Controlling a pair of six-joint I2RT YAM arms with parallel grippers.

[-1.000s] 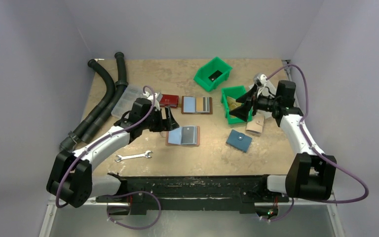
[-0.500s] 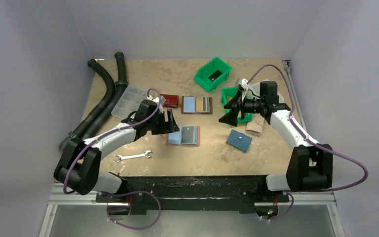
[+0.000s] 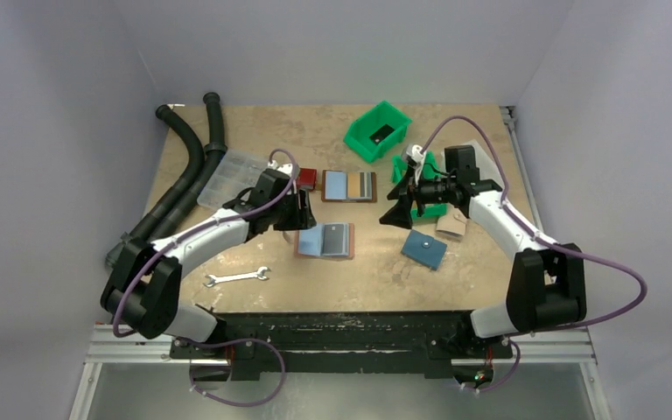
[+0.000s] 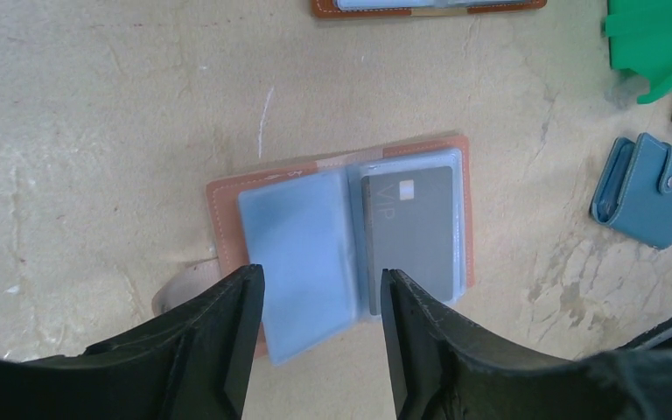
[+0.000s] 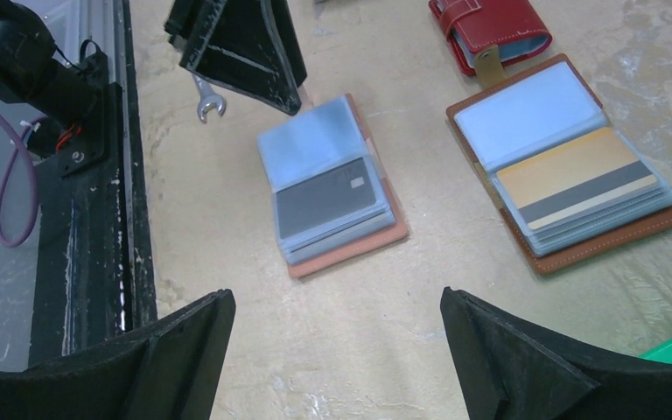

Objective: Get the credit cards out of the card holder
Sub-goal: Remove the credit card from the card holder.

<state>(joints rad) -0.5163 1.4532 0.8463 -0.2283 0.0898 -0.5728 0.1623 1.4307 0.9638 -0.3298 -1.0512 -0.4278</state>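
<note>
An open tan card holder (image 3: 325, 240) lies mid-table with blue plastic sleeves, and a grey credit card (image 3: 338, 236) shows in its right sleeve. It also shows in the left wrist view (image 4: 341, 241) with the grey card (image 4: 409, 232), and in the right wrist view (image 5: 332, 197). My left gripper (image 3: 302, 213) is open and empty, and its fingertips (image 4: 319, 276) straddle the holder's near edge. My right gripper (image 3: 400, 213) is open wide and empty, hovering right of the holder (image 5: 337, 302). A second open brown holder (image 3: 349, 185) holds a gold card (image 5: 577, 179).
A red wallet (image 3: 300, 178) lies behind the left gripper. A blue snap pouch (image 3: 424, 248) and a tan pouch (image 3: 451, 223) lie on the right. Two green bins (image 3: 377, 130) (image 3: 416, 171) stand at the back. A wrench (image 3: 237, 277) lies near front; a clear box (image 3: 232, 175) and black hoses (image 3: 188, 166) lie left.
My right gripper has swung left from over the green bin toward the middle of the table. My left gripper has shifted slightly right and farther back over the near holder.
</note>
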